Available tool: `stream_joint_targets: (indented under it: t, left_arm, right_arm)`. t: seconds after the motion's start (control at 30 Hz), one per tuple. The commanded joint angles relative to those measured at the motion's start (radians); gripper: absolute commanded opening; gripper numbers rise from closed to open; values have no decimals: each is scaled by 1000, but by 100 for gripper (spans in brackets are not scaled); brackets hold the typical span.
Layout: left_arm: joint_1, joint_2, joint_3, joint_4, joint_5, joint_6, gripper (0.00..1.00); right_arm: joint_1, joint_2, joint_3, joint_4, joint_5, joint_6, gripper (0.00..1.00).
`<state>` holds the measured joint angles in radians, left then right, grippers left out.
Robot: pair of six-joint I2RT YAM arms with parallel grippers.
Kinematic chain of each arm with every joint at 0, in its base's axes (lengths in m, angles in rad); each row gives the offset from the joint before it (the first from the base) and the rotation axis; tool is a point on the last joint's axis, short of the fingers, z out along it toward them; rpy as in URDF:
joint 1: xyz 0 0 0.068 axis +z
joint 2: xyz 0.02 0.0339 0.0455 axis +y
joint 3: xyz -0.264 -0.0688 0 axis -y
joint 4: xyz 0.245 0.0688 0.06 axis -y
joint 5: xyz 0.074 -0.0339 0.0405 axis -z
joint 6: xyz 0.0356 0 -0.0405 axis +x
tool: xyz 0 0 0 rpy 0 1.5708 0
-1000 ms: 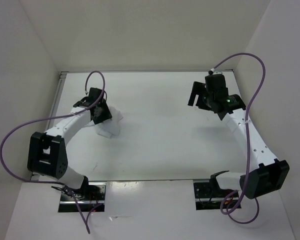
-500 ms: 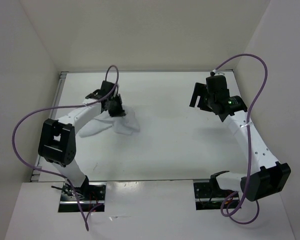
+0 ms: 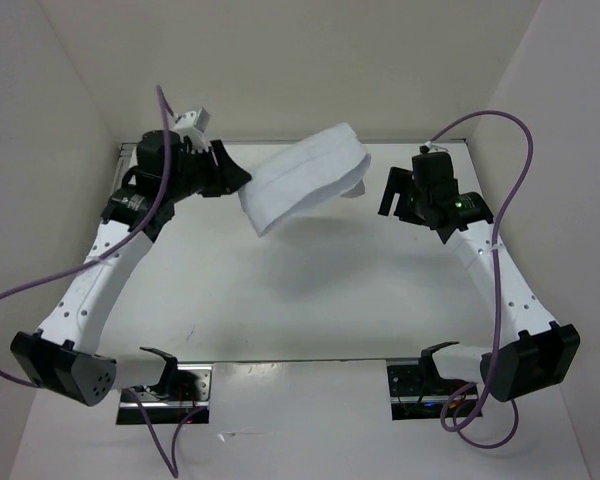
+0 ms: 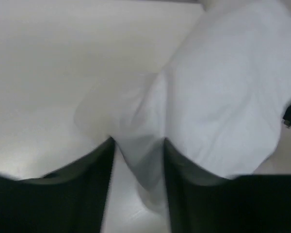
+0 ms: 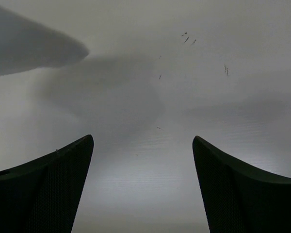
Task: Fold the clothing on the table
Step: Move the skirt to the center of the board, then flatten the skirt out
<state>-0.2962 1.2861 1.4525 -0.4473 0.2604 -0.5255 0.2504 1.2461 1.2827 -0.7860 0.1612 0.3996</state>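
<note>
Two arms stood over the matte white table [image 3: 320,290]; the left one was raised toward the far left corner, and the clothing [image 3: 305,180] was off the tabletop altogether, a thin white fabric band stretched in the air from just beside the left gripper [image 4: 138,143] toward the far middle, its far end curled into a soft rounded fold near the right gripper [image 5: 143,141]. In the left wrist view the two dark fingers stood partly apart with a smooth, faintly creased lobe of cloth in the gap between them (whether they pinched it could not be told); the rest of the fabric spread broad and pale beyond. The right gripper's black, mesh-textured fingers were spread wide with nothing between them, only bare tabletop and a grey shadow below; a purple cable [image 3: 500,115] looped above that arm.
</note>
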Motion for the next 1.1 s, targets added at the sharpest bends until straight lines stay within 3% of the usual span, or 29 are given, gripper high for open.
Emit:
stream_joint_targets:
  t: [0.0, 0.03, 0.23, 0.43, 0.53, 0.7, 1.07]
  left_arm:
    - [5, 122, -196, -108, -59, 1, 59]
    - [5, 140, -234, -108, -59, 1, 66]
    - [5, 196, -363, -108, -96, 11, 72]
    - [-14, 205, -363, -99, -98, 21, 72]
    - [-23, 216, -374, -79, -78, 12, 72]
    - [-32, 225, -405, -60, -78, 12, 72]
    - [-32, 243, -414, -51, -69, 12, 72]
  right_arm:
    - [-7, -2, -10, 41, -20, 13, 87]
    - [-7, -2, -10, 41, -20, 13, 87]
    - [-7, -2, -10, 41, -40, 13, 87]
    - [-7, 56, -20, 86, -146, 22, 78]
    - [-7, 125, -55, 97, -219, 31, 64]
    - [-7, 249, -166, 132, -379, 56, 56]
    - [-7, 446, -247, 231, -518, 99, 51]
